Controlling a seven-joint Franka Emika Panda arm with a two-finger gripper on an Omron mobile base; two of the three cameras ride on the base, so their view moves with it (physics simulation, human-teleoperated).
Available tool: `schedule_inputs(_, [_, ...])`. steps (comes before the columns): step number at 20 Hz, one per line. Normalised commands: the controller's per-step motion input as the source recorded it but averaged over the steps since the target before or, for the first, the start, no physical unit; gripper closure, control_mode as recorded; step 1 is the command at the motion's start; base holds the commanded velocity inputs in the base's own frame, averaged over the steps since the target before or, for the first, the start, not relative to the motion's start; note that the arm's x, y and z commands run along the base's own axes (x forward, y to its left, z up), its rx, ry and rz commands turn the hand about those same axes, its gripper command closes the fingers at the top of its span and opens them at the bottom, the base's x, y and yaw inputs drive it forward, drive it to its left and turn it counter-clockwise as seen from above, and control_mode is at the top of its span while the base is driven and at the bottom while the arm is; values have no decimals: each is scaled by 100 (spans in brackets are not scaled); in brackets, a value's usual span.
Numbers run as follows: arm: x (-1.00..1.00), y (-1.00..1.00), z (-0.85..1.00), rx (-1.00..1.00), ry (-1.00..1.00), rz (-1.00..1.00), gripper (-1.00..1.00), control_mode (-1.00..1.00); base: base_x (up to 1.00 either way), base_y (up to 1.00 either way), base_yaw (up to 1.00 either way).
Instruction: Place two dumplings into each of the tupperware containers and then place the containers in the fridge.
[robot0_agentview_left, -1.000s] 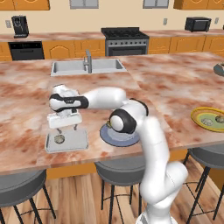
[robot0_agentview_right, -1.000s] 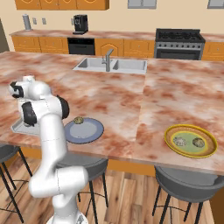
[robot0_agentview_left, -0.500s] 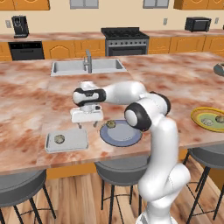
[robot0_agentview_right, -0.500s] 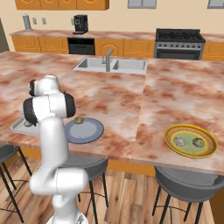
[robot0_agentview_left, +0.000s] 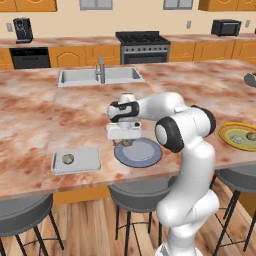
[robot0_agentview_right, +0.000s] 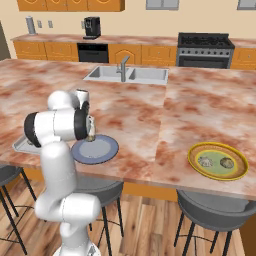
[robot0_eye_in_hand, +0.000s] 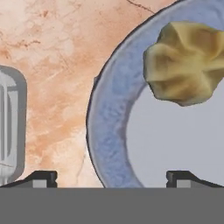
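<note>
The end effector (robot0_agentview_left: 125, 141) is hanging just over the far left rim of the round blue-grey plate (robot0_agentview_left: 138, 152), near the front edge of the tabletop (robot0_agentview_left: 60, 115). From the left base view a dumpling (robot0_agentview_left: 127, 143) is peeking out right under the white hand, on the plate's rim. The right base view is giving less: the arm's own bulk is covering most of the hand, with the plate (robot0_agentview_right: 97, 149) showing beside it and a tan speck of the dumpling (robot0_agentview_right: 91, 139) at its edge.

The hand view is offering the close look. The pleated yellow-tan dumpling (robot0_eye_in_hand: 186, 63) is sitting on the plate (robot0_eye_in_hand: 109, 118), and the two dark fingertips (robot0_eye_in_hand: 41, 177) are standing wide apart with nothing between them, so the end effector is released.

Left of the plate along the front edge, the pale grey tupperware container (robot0_agentview_left: 76, 160) is lying flat with one dumpling (robot0_agentview_left: 67, 159) inside it; in the hand view a pale corner of it (robot0_eye_in_hand: 11, 127) is showing. Toward the right end of the tabletop, the yellow-rimmed plate (robot0_agentview_right: 218, 161) is carrying two more dumplings (robot0_agentview_right: 206, 161), clearest from the right base view.
</note>
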Motion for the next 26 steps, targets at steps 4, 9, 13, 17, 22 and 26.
schedule_inputs(4, [0, -66, 0, 0, -13, 11, -100, -100, 0, 0, 0])
schedule_inputs(9, [2, -40, 0, 0, -20, 5, -100, -100, 0, 0, 0])
schedule_inputs(13, [6, 17, 0, 0, -11, 6, -100, -100, 0, 0, 0])
schedule_inputs(17, [32, 8, 0, 0, -1, 1, -100, -100, 0, 0, 0])
schedule_inputs(22, [42, -2, 0, 0, 0, 0, -100, -100, 0, 0, 0])
schedule_inputs(26, [24, 0, 0, 0, 3, 0, -100, -100, 0, 0, 0])
